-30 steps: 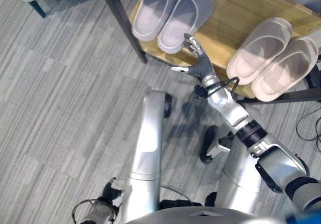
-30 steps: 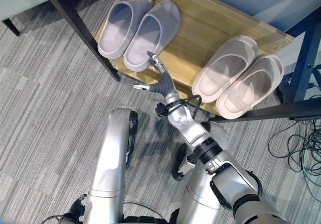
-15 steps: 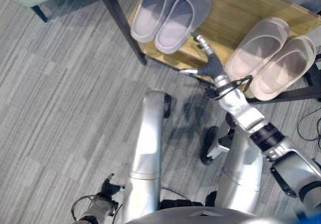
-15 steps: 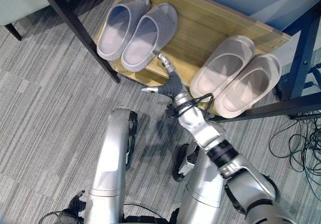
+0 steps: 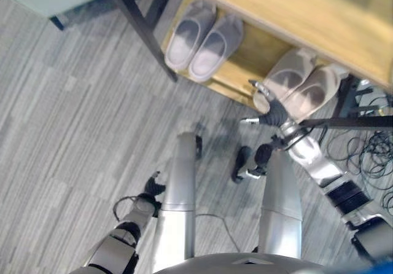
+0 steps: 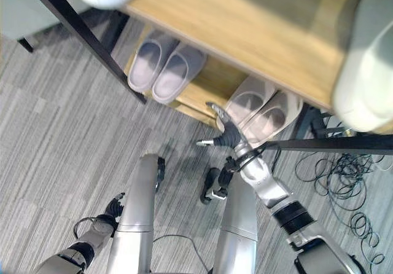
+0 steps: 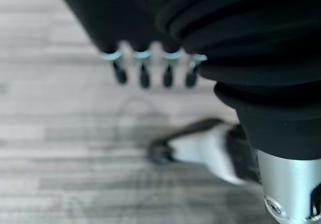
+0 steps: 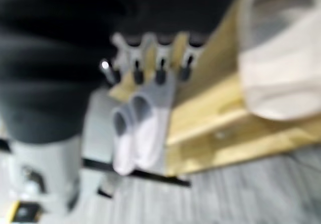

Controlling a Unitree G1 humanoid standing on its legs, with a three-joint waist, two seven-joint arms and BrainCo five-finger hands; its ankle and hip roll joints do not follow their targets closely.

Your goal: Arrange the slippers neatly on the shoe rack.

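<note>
Slippers sit paired on the wooden shoe rack (image 5: 245,62): smooth rounded grey slippers (image 5: 202,39) left, beige slippers (image 5: 298,90) right. Right hand (image 5: 270,107) hovers beside the beige ones, fingers spread, empty; left hand (image 5: 151,187) hangs relaxed over carpet.

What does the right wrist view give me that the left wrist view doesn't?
Right wrist view: the right hand with straight fingers, and past them the wooden shoe rack holding the grey slipper pair and a beige slipper close by. Left wrist view: the left hand, fingers relaxed, hanging over bare floor with no slipper near it. Both: the grey striped carpet.
</note>
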